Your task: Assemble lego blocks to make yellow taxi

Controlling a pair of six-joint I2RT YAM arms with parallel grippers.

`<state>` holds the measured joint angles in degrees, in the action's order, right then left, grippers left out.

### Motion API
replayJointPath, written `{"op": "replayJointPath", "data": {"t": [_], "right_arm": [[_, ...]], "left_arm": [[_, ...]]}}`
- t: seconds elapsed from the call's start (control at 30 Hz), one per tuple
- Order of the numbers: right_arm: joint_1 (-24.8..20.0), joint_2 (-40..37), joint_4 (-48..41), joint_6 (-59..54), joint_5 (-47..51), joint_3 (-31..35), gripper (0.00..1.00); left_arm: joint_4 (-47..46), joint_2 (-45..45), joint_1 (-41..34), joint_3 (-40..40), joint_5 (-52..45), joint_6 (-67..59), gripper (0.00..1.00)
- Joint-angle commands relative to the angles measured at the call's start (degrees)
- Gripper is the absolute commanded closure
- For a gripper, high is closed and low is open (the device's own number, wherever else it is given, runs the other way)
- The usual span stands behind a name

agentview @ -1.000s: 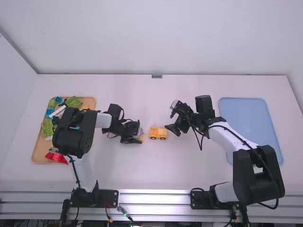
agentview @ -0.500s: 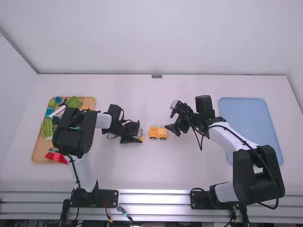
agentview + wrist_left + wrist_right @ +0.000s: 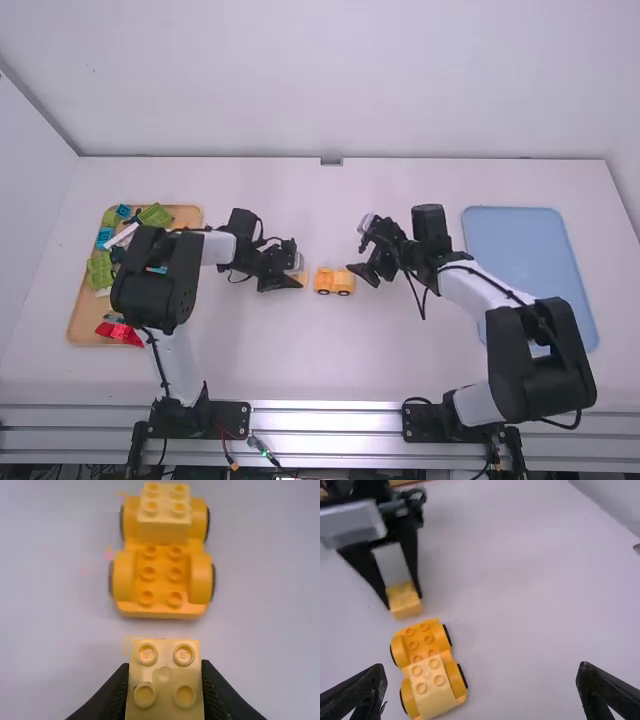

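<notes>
My left gripper [image 3: 300, 281] is at mid-table, left of the wheeled yellow car [image 3: 334, 282]. In the left wrist view my left gripper [image 3: 165, 692] is shut on a light yellow brick [image 3: 164, 667], studs up, apart from the car [image 3: 162, 575]. One pale yellow brick [image 3: 164, 527] sits on the car's far end; the nearer end shows bare studs. My right gripper [image 3: 363, 270] stands open to the right of the car, its fingers empty. In the right wrist view my right gripper [image 3: 482, 687] has its fingers wide apart, with the car [image 3: 427, 667] lower left.
On the left, a wooden tray [image 3: 85, 325] holds green, blue, red and white bricks, partly under the left arm. A blue tray [image 3: 520, 250] lies at the right, with the right arm crossing its near left part.
The left gripper with its brick has shifted slightly and its wrist has moved a little away from the camera. The right arm's elbow has moved slightly toward the back; its gripper has hardly moved. The car stayed put.
</notes>
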<state>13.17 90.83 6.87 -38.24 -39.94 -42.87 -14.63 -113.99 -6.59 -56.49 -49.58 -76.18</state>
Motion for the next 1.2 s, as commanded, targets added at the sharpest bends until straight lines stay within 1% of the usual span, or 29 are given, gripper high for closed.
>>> {"op": "replayJointPath", "data": {"t": [0.0,0.07,0.2,0.27,0.33,0.4,0.47,0.6,0.73,0.87,0.97,1.0,1.17], "right_arm": [[-0.13,3.54,0.28,-2.78,-4.39,1.44,0.01],[-0.17,5.27,0.46,-5.09,-6.58,1.44,0.01],[-1.16,8.39,0.52,-10.47,-10.91,1.44,0.01],[-1.64,10.93,1.77,-13.35,-13.92,1.46,0.01],[-1.66,12.76,3.41,-13.68,-14.86,1.57,0.01],[-1.66,15.28,6.36,-13.70,-15.82,2.03,0.01],[-0.87,18.12,11.39,-12.46,-14.71,3.10,0.01],[0.04,20.59,19.98,-10.01,-14.03,5.40,0.01],[-0.13,22.25,24.44,-10.16,-17.09,6.78,0.01],[0.04,25.73,27.39,-10.95,-18.62,6.29,0.01],[0.07,29.79,27.52,-10.69,-21.53,3.37,0.01],[-0.02,31.04,27.26,-10.67,-22.49,2.23,0.01],[-0.02,32.63,27.41,-10.67,-22.60,1.16,0.00]], "left_arm": [[-1.55,-0.11,-0.17,-2.51,-0.87,3.48,0.72],[-2.75,0.72,-0.17,-3.65,-0.70,4.90,0.73],[-4.22,2.49,-0.15,-5.27,-0.94,4.87,0.77],[-4.85,4.48,-0.15,-5.31,-1.29,4.90,0.79],[-4.79,5.42,-0.15,-4.94,-2.69,4.83,0.79],[-4.33,6.16,-0.24,-4.52,-4.59,4.83,0.81],[-4.28,6.34,-0.22,-4.46,-6.36,5.18,0.82],[-4.35,6.34,-1.22,-3.82,-8.55,5.25,0.83],[-1.31,6.34,-4.04,-2.67,-6.60,5.46,0.85],[3.48,6.34,-7.87,-2.36,0.52,13.70,0.87],[3.67,6.34,-9.75,-2.36,0.96,14.23,0.87],[3.30,6.34,-9.94,-2.36,1.05,14.21,0.90],[2.01,6.34,-9.53,-2.36,1.20,14.23,0.93]]}}
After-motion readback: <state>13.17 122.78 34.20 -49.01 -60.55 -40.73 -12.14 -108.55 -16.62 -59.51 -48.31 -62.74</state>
